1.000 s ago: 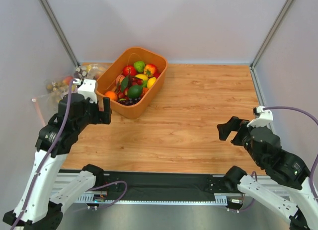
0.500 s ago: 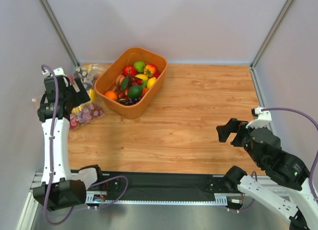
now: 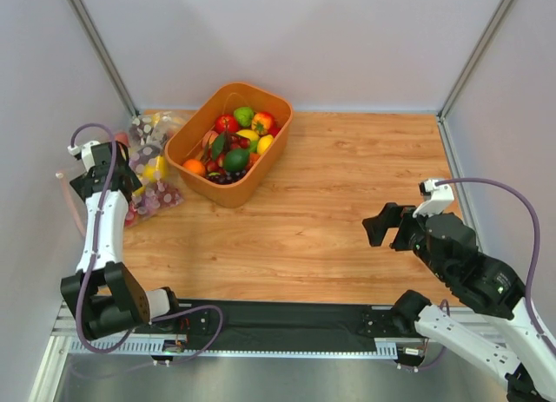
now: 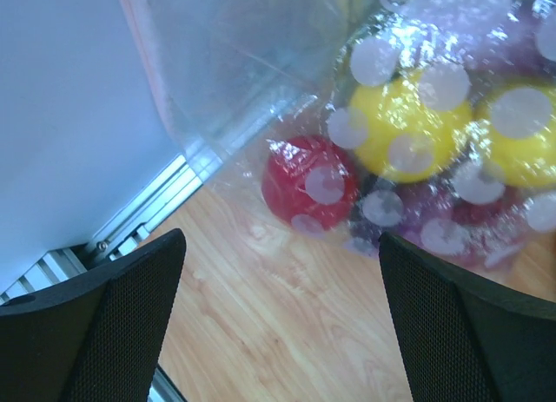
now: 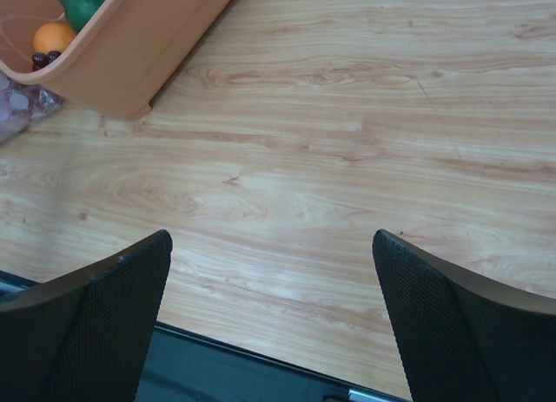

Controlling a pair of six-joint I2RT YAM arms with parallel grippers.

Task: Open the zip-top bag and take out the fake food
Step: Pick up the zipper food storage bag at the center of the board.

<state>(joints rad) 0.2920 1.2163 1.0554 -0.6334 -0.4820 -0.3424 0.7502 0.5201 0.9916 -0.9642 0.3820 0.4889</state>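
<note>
The zip-top bag (image 3: 149,178) is clear with white dots and lies at the table's left edge, beside the wall. In the left wrist view the bag (image 4: 287,63) fills the upper frame, its pink zip strip (image 4: 143,63) running along the wall side. Through it show fake food pieces: a red apple (image 4: 308,183), two yellow round fruits (image 4: 408,128) and purple pieces (image 4: 434,224). My left gripper (image 3: 115,185) is open and empty just short of the bag, its jaws wide apart over bare wood (image 4: 280,272). My right gripper (image 3: 389,227) is open and empty over the right side of the table (image 5: 271,254).
An orange basket (image 3: 276,135) full of plastic fruit stands at the back, right of the bag; its wall shows in the right wrist view (image 5: 130,63). Another clear bag (image 3: 155,122) lies behind in the back left corner. The left wall and the metal table rail (image 4: 130,224) are close to my left gripper.
My left arm swung from in front of the basket back to the left wall and came down beside the bag. My right gripper moved a little left and forward.
</note>
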